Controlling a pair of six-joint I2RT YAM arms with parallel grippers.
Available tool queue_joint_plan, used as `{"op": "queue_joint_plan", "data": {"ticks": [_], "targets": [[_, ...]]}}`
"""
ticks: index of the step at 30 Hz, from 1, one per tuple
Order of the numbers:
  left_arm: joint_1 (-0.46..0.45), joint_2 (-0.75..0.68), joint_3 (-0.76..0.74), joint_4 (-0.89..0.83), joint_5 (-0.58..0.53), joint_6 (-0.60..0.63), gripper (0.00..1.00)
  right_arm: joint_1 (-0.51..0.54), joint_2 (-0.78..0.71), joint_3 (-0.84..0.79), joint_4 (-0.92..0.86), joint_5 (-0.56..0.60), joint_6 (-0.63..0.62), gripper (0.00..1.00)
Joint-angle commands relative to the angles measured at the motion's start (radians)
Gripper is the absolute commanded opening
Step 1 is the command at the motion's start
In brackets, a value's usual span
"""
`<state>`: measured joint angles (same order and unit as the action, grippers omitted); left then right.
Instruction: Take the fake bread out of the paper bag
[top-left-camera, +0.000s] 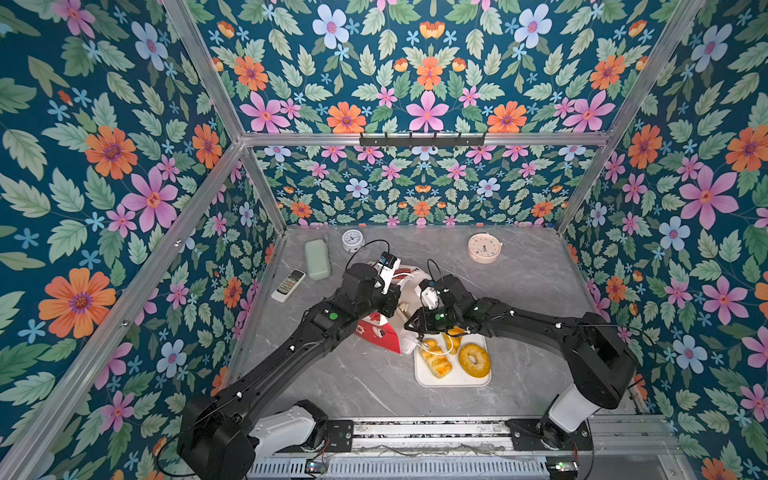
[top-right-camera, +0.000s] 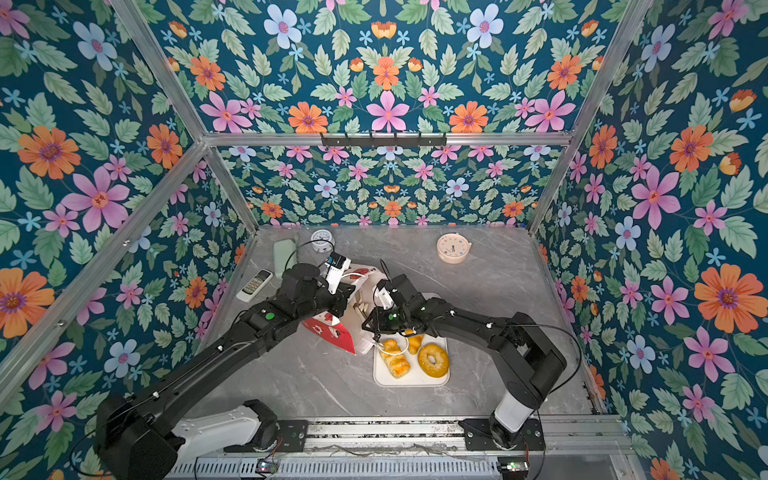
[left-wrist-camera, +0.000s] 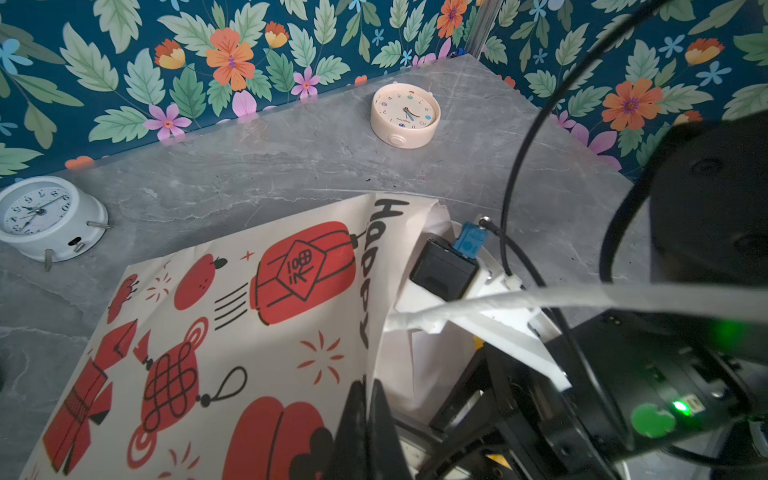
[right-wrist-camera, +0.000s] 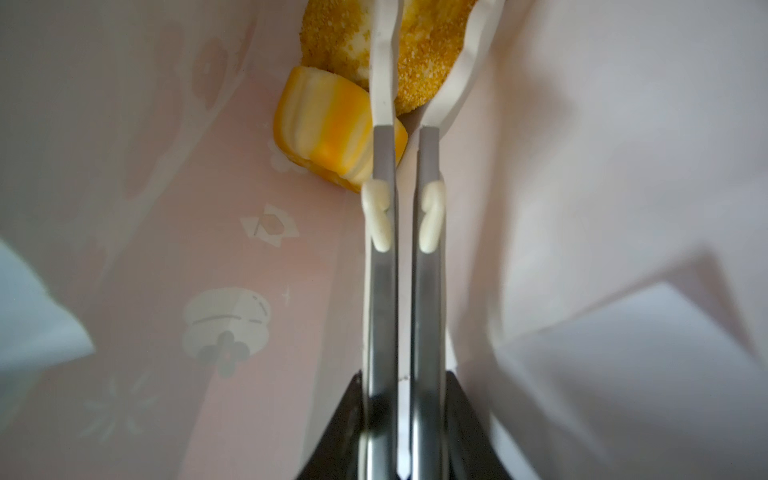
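Fake bread (right-wrist-camera: 332, 37) inside paper bag (right-wrist-camera: 582, 166) lies at tips of slightly parted right pincer (right-wrist-camera: 430, 25).

matt printed paper bag (left-wrist-camera: 249, 332), glossy bagel (top-left-camera: 485, 366), smooth marble-look table (top-left-camera: 353, 382)

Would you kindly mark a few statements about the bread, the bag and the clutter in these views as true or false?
1. The ring bagel, braided roll and croissant lie on the white tray. True.
2. The paper bag stands upright. False: it lies on its side on the table.
3. The left gripper is shut on the paper bag's rim. True.
4. The paper bag is empty. False: the right wrist view shows a fluted bun and a seeded loaf inside.
5. The pink clock sits on the white tray. False: it rests on the table near the back wall.
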<state>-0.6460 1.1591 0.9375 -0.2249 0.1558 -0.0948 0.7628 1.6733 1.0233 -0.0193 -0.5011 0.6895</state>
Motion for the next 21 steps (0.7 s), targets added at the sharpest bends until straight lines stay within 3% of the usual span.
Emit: {"op": "queue_joint_plan", "data": {"ticks": [1, 14, 21], "targets": [[-0.005, 0.005, -0.002, 0.019, 0.022, 0.006, 0.00, -0.002, 0.030, 0.021, 0.042, -0.039, 0.016, 0.31], [-0.015, -0.005, -0.003, 0.014, 0.017, 0.014, 0.00, -0.016, 0.082, 0.028, 0.134, -0.136, 0.082, 0.35], [-0.015, -0.004, -0.002, 0.019, 0.018, 0.020, 0.00, -0.022, 0.065, 0.039, 0.098, -0.161, 0.081, 0.38]]}}
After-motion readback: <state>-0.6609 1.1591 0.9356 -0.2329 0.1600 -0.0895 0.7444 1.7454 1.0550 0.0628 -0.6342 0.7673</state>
